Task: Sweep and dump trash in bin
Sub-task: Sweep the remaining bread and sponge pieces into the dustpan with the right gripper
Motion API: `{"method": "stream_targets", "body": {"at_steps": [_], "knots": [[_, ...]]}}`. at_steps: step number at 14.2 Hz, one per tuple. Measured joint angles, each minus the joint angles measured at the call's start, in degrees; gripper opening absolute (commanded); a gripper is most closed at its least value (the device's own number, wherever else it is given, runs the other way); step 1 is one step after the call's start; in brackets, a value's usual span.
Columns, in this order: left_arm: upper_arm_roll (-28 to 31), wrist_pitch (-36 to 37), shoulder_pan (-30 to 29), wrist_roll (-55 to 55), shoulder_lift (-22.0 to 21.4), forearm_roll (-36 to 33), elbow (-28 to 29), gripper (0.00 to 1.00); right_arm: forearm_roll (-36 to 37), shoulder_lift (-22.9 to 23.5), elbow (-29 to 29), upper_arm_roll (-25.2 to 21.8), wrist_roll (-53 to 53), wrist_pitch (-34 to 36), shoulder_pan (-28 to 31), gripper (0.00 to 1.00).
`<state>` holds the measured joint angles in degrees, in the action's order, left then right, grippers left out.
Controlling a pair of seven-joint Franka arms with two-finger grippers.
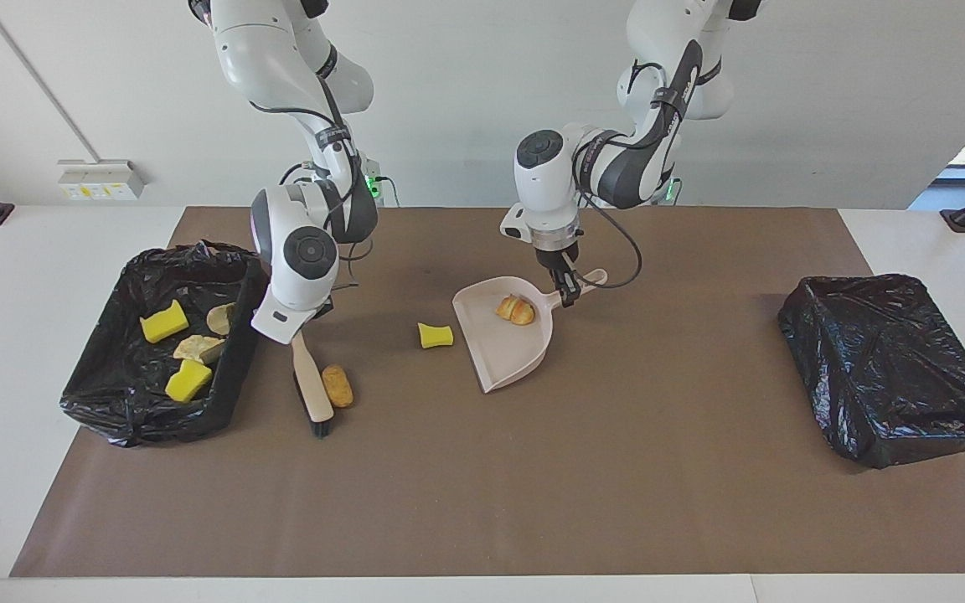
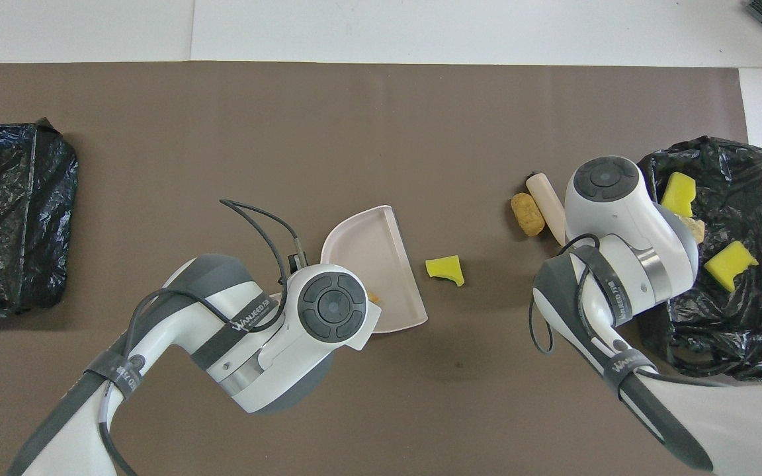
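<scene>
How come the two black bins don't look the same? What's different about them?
The bin by the right arm has trash in it: yellow sponge chunks and tan bread pieces. The bin by the left arm shows only crinkly black plastic, with no trash to be seen. The brush sweeps right beside the first bin, while the second sits alone at its end of the table. Both are lined with black bags.
</scene>
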<state>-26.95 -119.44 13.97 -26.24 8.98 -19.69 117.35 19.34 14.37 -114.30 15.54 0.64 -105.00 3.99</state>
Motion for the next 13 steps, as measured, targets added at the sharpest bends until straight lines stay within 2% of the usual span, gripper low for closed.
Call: {"method": "stream_targets", "body": {"at_steps": [5,11,13], "knots": [[0.0,0.0,0.0,0.1,0.0,0.0,0.1,0.00,-17.3,-5.3,-6.0,0.3,-2.9,0.4,-6.5,0.00],[0.0,0.0,0.0,0.2,0.0,0.8,0.1,0.00,-39.1,-6.3,-7.8,0.4,-5.8,-1.0,-12.2,0.00],[0.0,0.0,0.0,0.2,0.0,0.9,0.1,0.00,-44.0,-6.3,-7.8,0.4,-7.7,-1.3,-14.3,0.00]]}}
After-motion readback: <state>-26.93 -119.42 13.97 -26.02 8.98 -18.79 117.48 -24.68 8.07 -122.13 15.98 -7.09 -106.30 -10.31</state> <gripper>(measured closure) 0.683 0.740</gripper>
